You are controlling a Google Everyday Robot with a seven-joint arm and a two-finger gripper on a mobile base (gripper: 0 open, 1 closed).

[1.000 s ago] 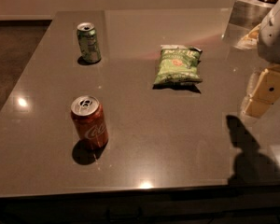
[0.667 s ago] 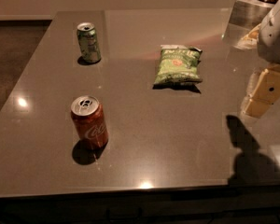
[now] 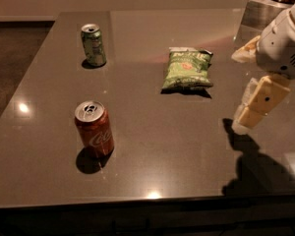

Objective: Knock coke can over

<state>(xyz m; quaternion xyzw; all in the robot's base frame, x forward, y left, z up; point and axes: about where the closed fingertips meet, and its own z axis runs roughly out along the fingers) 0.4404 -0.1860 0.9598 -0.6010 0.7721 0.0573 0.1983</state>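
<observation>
The coke can, red-orange with white script and a silver top, stands upright on the grey table at the front left. My gripper hangs above the table's right side, far to the right of the can and not touching it. Its pale fingers point down and to the left.
A green can stands upright at the back left. A green chip bag lies flat near the middle back. A metal box with a bowl on it stands at the back right corner. The table's front edge runs close below the coke can.
</observation>
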